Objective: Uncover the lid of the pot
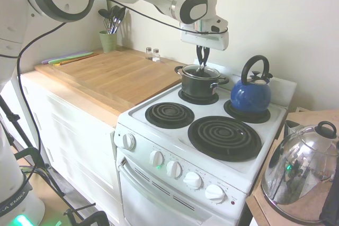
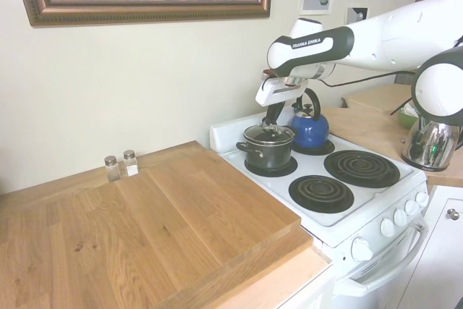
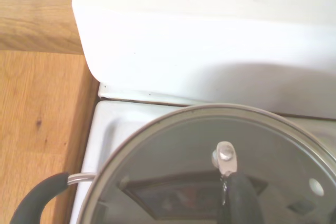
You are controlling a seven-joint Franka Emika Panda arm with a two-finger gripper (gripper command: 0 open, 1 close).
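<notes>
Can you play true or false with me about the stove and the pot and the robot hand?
1. The lid is on the pot. True.
2. The pot sits on a front burner. False: it sits on a back burner, beside the kettle.
3. The kettle is red. False: it is blue with a black handle.
4. The gripper is right above the lid, at its handle. True.
5. Two small shakers stand on the wooden counter by the wall. True.
6. The gripper is holding a spoon. False: no spoon is in it.
</notes>
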